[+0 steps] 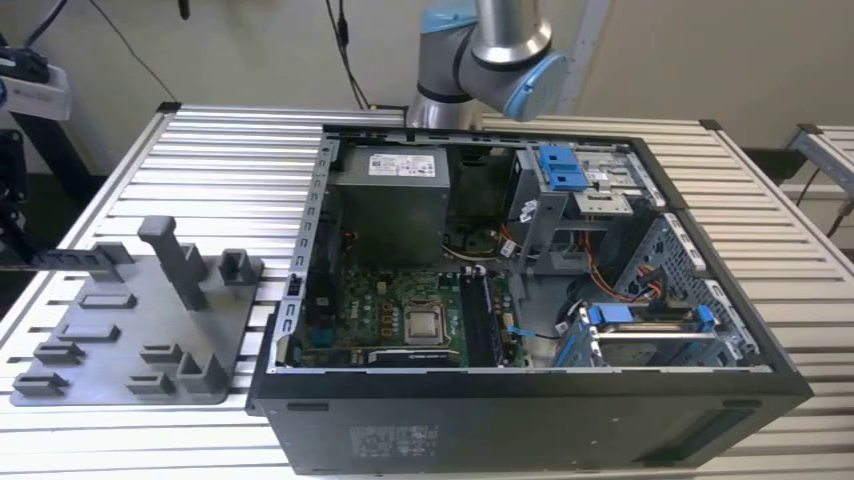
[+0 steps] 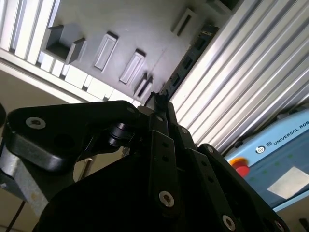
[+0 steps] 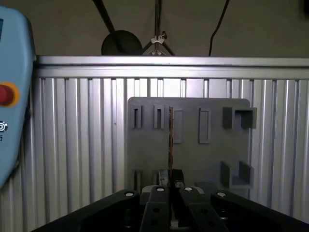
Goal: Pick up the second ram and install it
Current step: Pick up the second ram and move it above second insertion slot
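We see a slatted metal table point(image 1: 227, 150) carrying an open computer case point(image 1: 534, 420), which lies on its side with the green motherboard point(image 1: 374, 320) facing up. The arm point(image 1: 487, 50) rises behind the case, at the table's far edge in the exterior view. On the exterior view's left of the case, just beside it, a grey plate point(image 1: 134, 330) with upright blocks and slots lies flat on the slats. In the first wrist view a pale blue pendant point(image 3: 12, 72) with a red button rests on the table, well apart from the plate. The gripper point(image 3: 170, 180) is held off the table with the plate in the background, and we find its black fingers clenched on the ram point(image 3: 170, 140). The ram is thin and edge-on here, sticking straight out from the fingertips; in the second wrist view we see it as a dark strip
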Motion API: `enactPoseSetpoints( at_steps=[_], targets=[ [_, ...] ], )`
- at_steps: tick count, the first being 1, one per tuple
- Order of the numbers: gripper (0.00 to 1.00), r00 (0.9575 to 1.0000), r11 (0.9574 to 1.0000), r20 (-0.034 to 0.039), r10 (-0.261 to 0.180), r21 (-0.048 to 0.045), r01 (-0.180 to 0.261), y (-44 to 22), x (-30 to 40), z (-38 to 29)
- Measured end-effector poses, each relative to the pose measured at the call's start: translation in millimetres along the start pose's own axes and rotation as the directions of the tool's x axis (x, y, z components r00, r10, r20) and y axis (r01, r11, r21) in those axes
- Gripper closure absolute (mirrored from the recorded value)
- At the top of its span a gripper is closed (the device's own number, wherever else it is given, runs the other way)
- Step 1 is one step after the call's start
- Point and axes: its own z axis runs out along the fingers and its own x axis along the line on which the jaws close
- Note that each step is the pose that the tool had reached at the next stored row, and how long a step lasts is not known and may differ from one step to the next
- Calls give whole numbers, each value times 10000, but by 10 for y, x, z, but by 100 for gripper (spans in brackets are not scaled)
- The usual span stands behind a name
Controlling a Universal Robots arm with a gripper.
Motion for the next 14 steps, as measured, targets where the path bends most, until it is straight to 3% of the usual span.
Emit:
enactPoseSetpoints(
  at_steps=[14],
  targets=[
    [86, 10000, 10000, 0, 0, 0, 0, 3, -4, -234]
  ],
)
